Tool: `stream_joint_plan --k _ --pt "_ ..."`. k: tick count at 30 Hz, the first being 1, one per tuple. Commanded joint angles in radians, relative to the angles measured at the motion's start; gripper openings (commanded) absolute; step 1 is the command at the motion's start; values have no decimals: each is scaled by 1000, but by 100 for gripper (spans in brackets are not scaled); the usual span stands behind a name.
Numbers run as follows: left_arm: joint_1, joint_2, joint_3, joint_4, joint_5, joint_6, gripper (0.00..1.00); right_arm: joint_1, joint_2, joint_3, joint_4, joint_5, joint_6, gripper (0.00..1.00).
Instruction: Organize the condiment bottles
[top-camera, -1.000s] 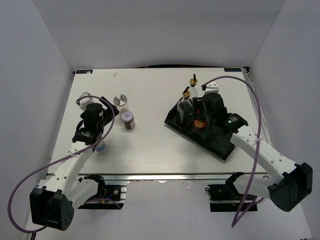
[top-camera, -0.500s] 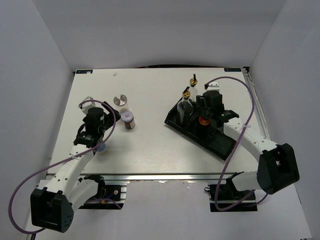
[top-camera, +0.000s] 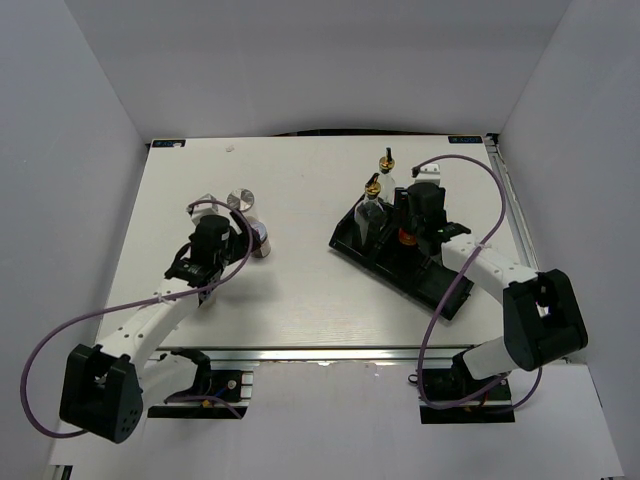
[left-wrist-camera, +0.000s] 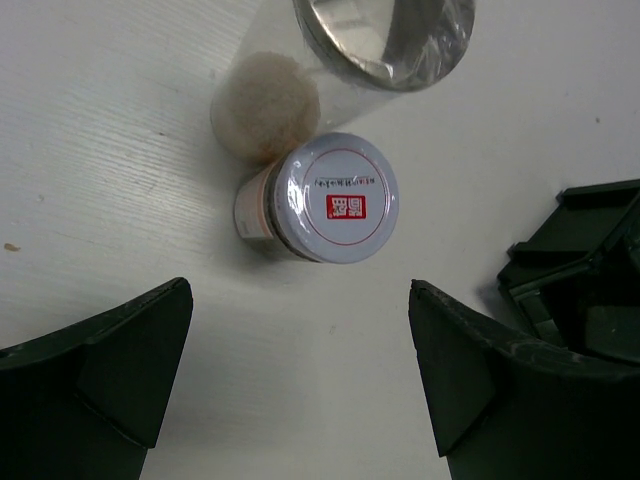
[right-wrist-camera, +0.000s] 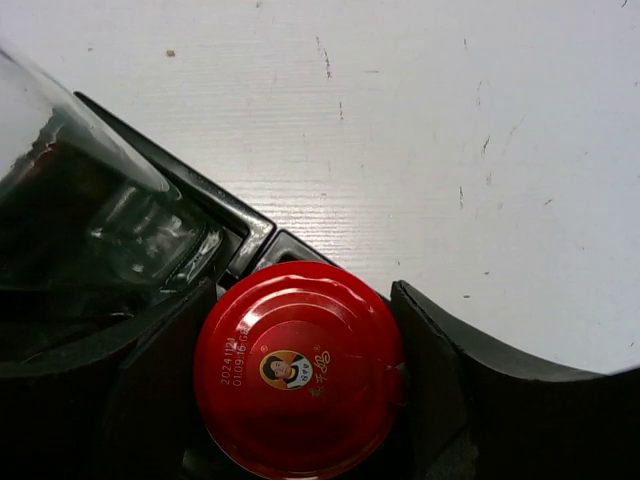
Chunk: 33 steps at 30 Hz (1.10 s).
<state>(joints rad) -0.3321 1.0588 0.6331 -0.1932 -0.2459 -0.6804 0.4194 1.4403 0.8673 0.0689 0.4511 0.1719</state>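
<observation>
My left gripper (top-camera: 228, 248) is open and empty, just left of the white-lidded jar (top-camera: 257, 240). In the left wrist view this jar (left-wrist-camera: 335, 198) stands upright ahead of the open gripper (left-wrist-camera: 298, 295), with the silver-lidded jar (left-wrist-camera: 385, 40) beyond it. My right gripper (top-camera: 405, 232) is shut on the red-capped brown jar (right-wrist-camera: 298, 365), held in the black tray (top-camera: 440, 285). One glass bottle with a gold pourer (top-camera: 371, 203) stands in the tray's far end and shows in the right wrist view (right-wrist-camera: 90, 220). The other (top-camera: 386, 162) stands in the tray too. The white blue-banded bottle is hidden.
The silver-lidded jar (top-camera: 240, 197) stands on the table just behind the left gripper. The tray lies diagonally at the right; its corner (left-wrist-camera: 590, 260) shows right of the left gripper. Grey walls enclose the table on three sides.
My left gripper has moved right, from the left side of the table up to the white-lidded jar. My right gripper has shifted slightly farther back with the red-capped jar.
</observation>
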Motion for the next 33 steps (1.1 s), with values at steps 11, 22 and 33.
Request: stream_joint_plan --k 11,22,33 --pt "-87 118 94 23 -32 53 98 -5 -130 -31 37 -11 101 89" --pt "-113 254 183 3 -92 77 98 -4 -362 9 -142 50 152 89" --pt "-116 403 300 -58 -220 105 95 -5 -580 -77 -190 92 166 89"
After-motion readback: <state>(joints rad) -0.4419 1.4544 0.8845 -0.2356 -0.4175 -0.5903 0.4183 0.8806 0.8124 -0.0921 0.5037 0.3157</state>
